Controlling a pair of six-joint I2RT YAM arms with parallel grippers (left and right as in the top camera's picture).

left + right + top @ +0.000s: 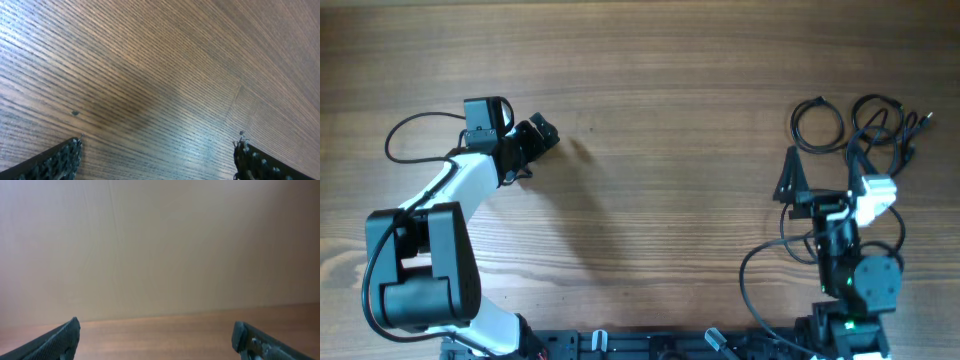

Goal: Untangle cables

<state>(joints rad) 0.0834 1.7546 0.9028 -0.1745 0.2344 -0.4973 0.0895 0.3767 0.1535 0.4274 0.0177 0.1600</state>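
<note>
Right gripper (156, 330) jaws spread wide, empty, aimed level over the table (165, 325), left gripper (158, 147) likewise spread, well away at left; cables (872, 135) lie bunched far right, just ahead of the right gripper, so I'd pitch it down, pinch one outer loop, pull slowly.

Betw. both arms I see wide bare table (660, 120); a gripper can pass freely there. Only obstacle: cables (876, 128) at far right corner, just beyond right arm (840, 230).
</note>
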